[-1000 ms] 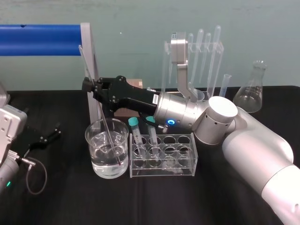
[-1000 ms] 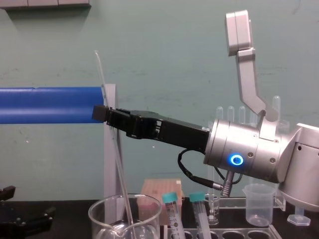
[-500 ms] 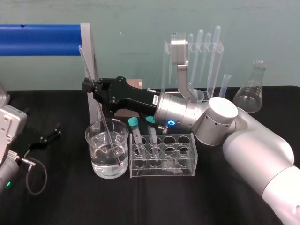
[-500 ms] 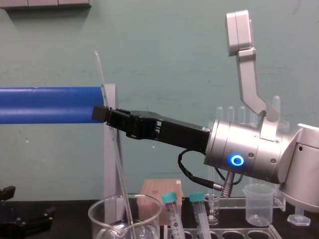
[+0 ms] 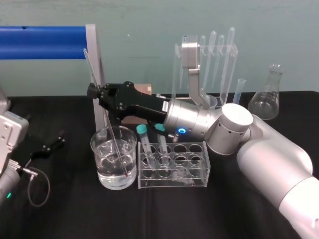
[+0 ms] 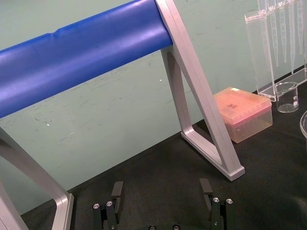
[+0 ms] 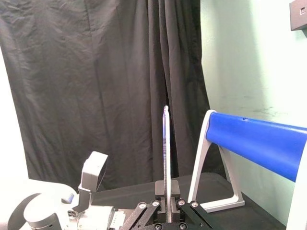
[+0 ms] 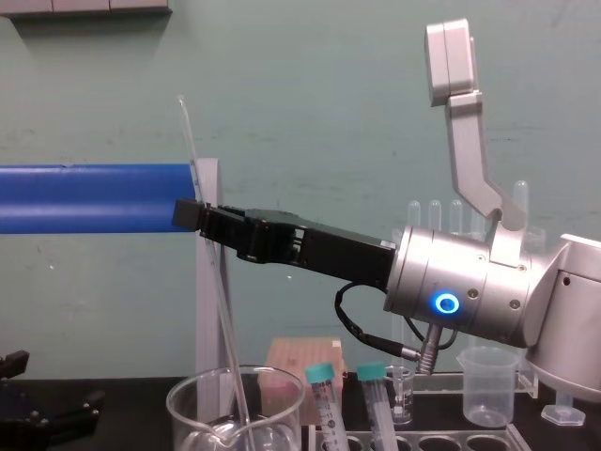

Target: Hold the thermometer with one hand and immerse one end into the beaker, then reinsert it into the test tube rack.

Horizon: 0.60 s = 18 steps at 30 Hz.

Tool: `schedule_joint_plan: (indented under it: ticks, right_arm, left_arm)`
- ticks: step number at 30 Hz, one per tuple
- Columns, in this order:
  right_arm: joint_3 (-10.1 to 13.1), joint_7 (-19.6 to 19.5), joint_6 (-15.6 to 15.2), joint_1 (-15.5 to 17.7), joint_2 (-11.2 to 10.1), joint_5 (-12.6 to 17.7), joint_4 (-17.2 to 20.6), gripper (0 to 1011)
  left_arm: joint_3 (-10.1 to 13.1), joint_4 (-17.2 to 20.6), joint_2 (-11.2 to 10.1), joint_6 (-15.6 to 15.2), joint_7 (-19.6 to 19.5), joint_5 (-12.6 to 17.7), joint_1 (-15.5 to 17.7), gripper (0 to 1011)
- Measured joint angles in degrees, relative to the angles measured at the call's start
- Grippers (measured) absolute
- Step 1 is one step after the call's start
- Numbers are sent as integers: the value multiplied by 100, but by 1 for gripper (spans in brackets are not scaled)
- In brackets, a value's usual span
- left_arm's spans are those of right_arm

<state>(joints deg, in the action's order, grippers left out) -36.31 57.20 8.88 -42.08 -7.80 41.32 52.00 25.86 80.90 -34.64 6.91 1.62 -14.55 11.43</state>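
- Thermometer (image 5: 89,67) in the head view leaned slightly, with its lower end down in the clear liquid of the beaker (image 5: 97,149). The right gripper (image 5: 95,91) reached left above the beaker and was pinched tight on the rod. The test tube rack (image 5: 194,165) stood just right of the beaker. The left gripper (image 5: 46,147) lay at the near left, well apart.
- In the left wrist view, the left gripper (image 6: 162,191) was spread wide over the black table (image 6: 158,158), grasping nothing.
- In the right wrist view, the right gripper (image 7: 164,197) was closed around the thermometer (image 7: 165,143).
- In the chest view, the right gripper (image 8: 193,214) clamped the thermometer (image 8: 189,141) over the beaker (image 8: 186,399), with the rod's tip inside it.
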Motion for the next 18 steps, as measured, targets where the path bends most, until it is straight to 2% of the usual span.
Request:
schedule_joint_plan:
  ticks: [18]
  right_arm:
    - [2, -9, 26, -32, 21, -16, -24, 57]
  left_arm:
    - [0, 0, 0, 0, 0, 0, 0, 1008]
